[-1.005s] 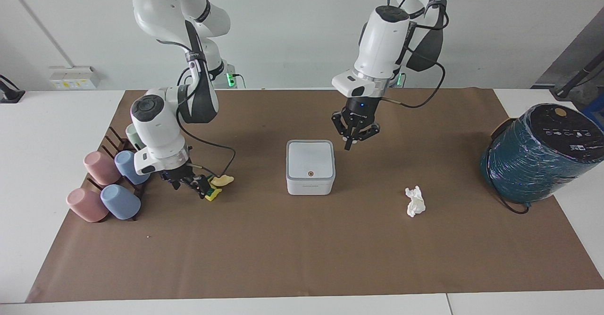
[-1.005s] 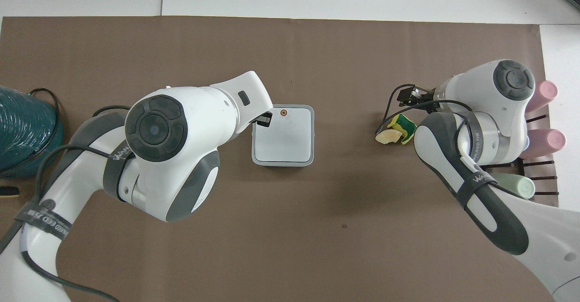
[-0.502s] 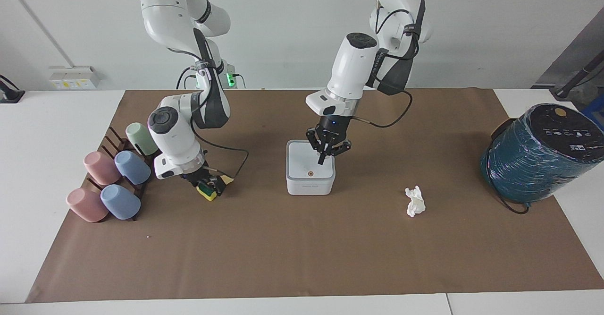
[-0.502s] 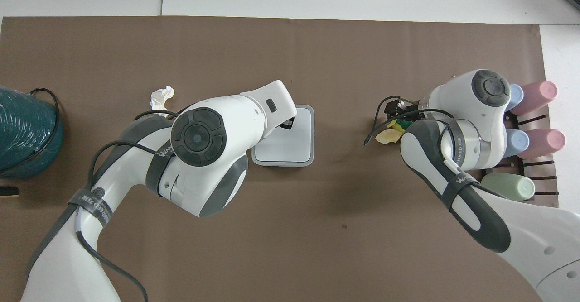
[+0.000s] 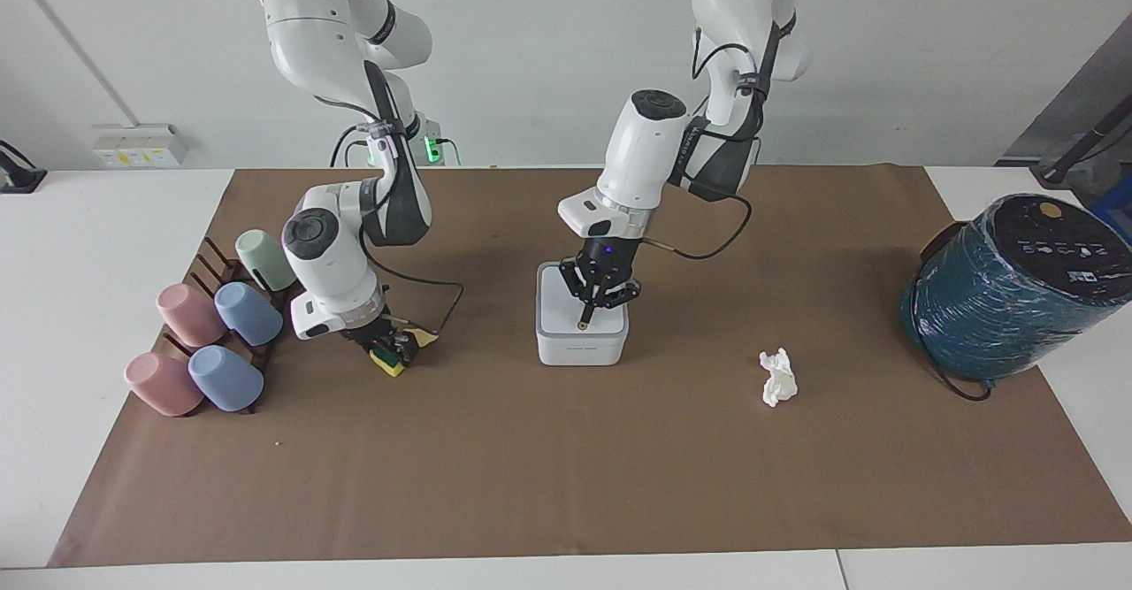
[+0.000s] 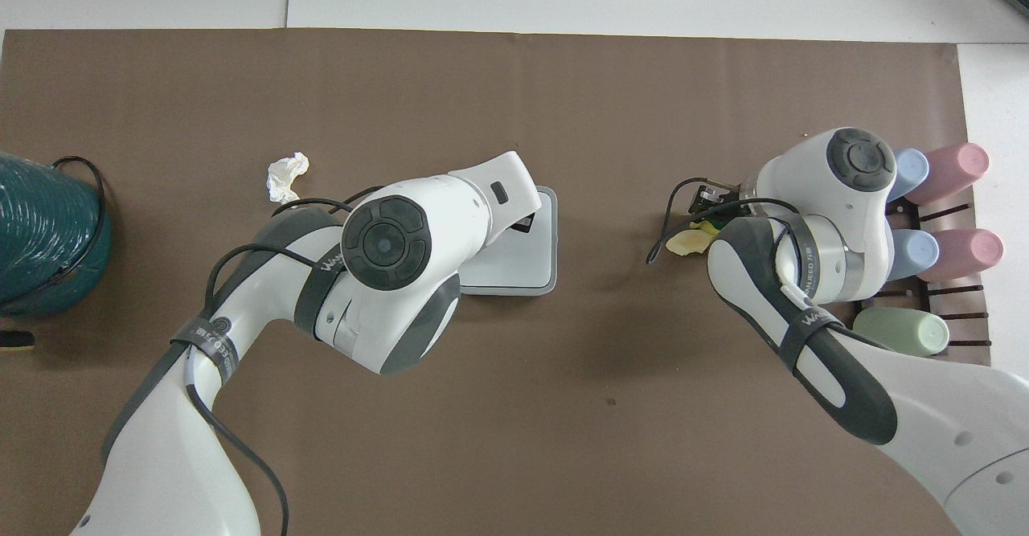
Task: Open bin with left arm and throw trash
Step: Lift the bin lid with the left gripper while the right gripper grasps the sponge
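The left arm (image 5: 650,143) bends down from its base and points its wrist almost straight at the table, so that the left gripper (image 5: 585,317) stands over the lid of the bin (image 5: 581,342), its fingers drawn together into one tip that meets the small orange-brown button on the lid; from overhead the arm's white wrist covers most of the bin (image 6: 540,235) and hides that tip. The lid lies flat and shut. The right arm (image 5: 332,245) is folded low toward its own end of the table, and the right gripper (image 5: 389,348) is down at the brown paper sheet (image 5: 566,484), closing on the yellow-and-green sponge piece (image 5: 386,362). The pale yellow scrap (image 5: 423,335) (image 6: 685,241) lies touching that gripper, on its bin side; overhead it peeks out beside the arm's elbow. The white paper wad (image 5: 777,377) lies well apart from the left gripper, toward the left arm's end of the table and a little farther from the robots than the bin. Close by the right gripper, a rack holds pastel cups (image 5: 217,342) on their sides. A big teal wrapped cylinder (image 5: 1008,285) stands at the left arm's end of the table.
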`<state>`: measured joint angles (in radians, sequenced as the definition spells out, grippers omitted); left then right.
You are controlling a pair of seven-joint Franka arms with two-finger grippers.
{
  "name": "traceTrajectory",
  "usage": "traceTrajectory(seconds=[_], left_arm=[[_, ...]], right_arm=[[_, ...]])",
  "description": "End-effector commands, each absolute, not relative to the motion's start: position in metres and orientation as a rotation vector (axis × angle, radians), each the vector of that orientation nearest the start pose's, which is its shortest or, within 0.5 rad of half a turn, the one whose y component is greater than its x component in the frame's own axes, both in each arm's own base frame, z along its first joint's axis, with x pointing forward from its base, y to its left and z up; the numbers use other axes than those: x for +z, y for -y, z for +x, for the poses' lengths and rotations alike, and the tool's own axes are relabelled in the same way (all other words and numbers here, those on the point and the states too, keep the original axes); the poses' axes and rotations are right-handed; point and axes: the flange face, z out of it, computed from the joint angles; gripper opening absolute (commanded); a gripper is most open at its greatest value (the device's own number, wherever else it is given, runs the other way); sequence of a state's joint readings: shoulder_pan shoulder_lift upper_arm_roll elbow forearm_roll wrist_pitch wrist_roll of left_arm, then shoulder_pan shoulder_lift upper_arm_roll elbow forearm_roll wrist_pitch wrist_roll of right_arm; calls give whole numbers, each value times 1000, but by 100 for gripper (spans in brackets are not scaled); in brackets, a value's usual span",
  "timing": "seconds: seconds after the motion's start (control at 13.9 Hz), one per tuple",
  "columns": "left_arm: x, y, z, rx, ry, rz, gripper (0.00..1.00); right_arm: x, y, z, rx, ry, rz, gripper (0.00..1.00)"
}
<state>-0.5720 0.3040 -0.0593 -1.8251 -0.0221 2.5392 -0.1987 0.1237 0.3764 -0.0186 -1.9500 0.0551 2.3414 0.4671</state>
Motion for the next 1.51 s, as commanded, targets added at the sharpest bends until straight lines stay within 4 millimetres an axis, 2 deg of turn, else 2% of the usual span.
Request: traceTrajectory(seconds=[0.0, 0.14, 0.29, 0.43, 0.57, 0.79, 0.93, 1.0, 1.29, 1.44], left_arm=[[403, 400, 537, -609, -676, -3206, 0], [399, 402, 536, -611, -681, -3206, 0], [393, 401, 537, -587, -678, -3204, 0], [399, 401, 539, -594, -676, -3204, 0], [394, 400, 537, -580, -678, -3203, 0], [384, 396, 532, -548, -681, -3196, 0], [389, 396, 534, -557, -677, -3197, 0], [396, 393, 535, -554, -670, -3197, 0], [470, 375, 517, -499, -664, -3187, 0], [494, 364, 508, -453, -655, -3180, 0]], right_arm=[[290, -56, 616, 13, -605, -3058, 0], [300, -56, 622, 1, -595, -3064, 0], [319, -55, 628, 0, -580, -3070, 0], [343, -60, 633, -21, -512, -3077, 0], [373, -66, 633, -81, -458, -3068, 0], [415, -71, 630, -124, -449, -3048, 0], [442, -77, 629, -142, -449, -3024, 0], [455, -81, 627, -145, -449, -3002, 0], [500, -85, 617, -170, -493, -2882, 0], [507, -100, 612, -143, -504, -2816, 0]])
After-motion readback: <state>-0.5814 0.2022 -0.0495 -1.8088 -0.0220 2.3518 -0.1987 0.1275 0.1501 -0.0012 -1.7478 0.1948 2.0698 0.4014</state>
